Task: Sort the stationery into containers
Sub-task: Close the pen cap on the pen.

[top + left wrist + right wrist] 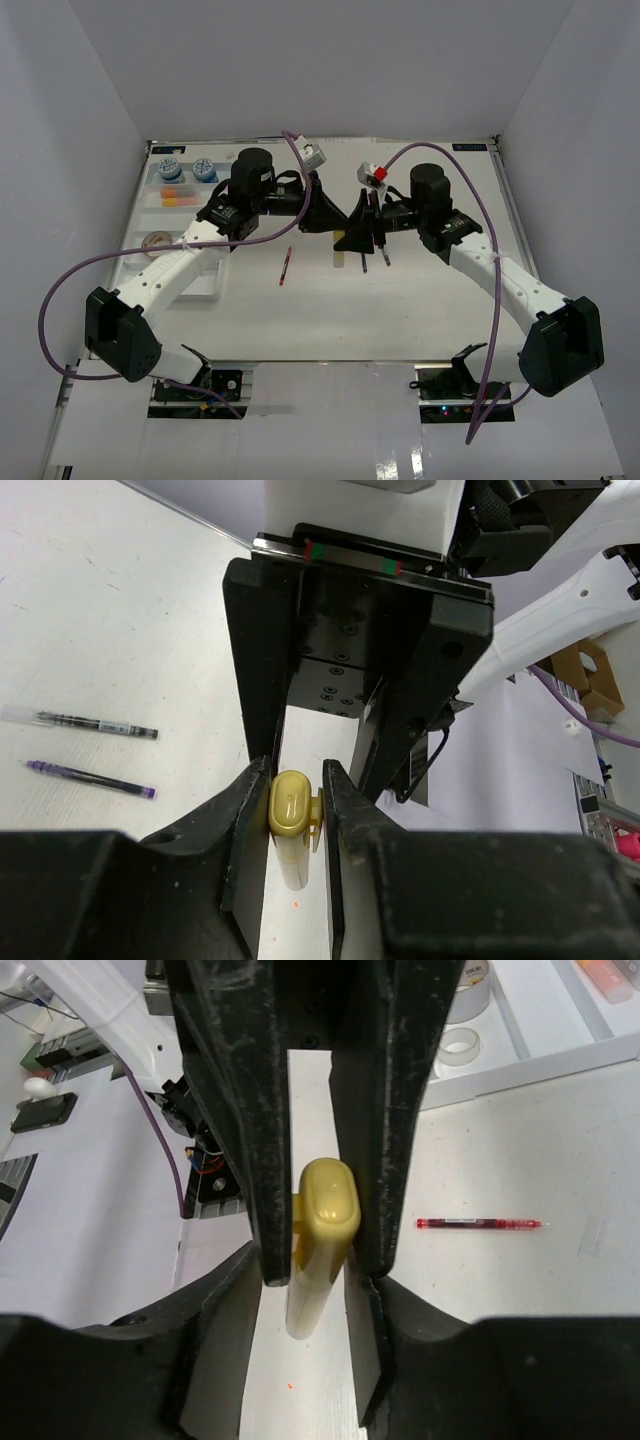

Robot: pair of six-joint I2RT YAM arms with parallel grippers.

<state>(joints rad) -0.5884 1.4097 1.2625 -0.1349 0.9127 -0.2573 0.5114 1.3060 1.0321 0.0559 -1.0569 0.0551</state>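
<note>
A yellow marker (pixel 291 805) stands upright above the table, cap up, between both grippers at mid-table. My left gripper (pixel 295 812) is shut on its cap. My right gripper (pixel 312 1270) faces it from the other side, its fingers spread, with a gap on each side of the marker (pixel 328 1210). From above the two grippers (pixel 335 215) (pixel 352 238) meet tip to tip. A red pen (pixel 286 267) and two dark pens (pixel 364 262) lie on the table. The white tray (pixel 150 215) of containers sits at the left.
The tray holds two blue-white tubs (pixel 170 168), orange erasers (pixel 178 195) and a tan tape roll (pixel 157 242). Two dark pens (pixel 98 725) lie right of my left gripper. The red pen (pixel 482 1224) lies left of my right gripper. White walls enclose the table.
</note>
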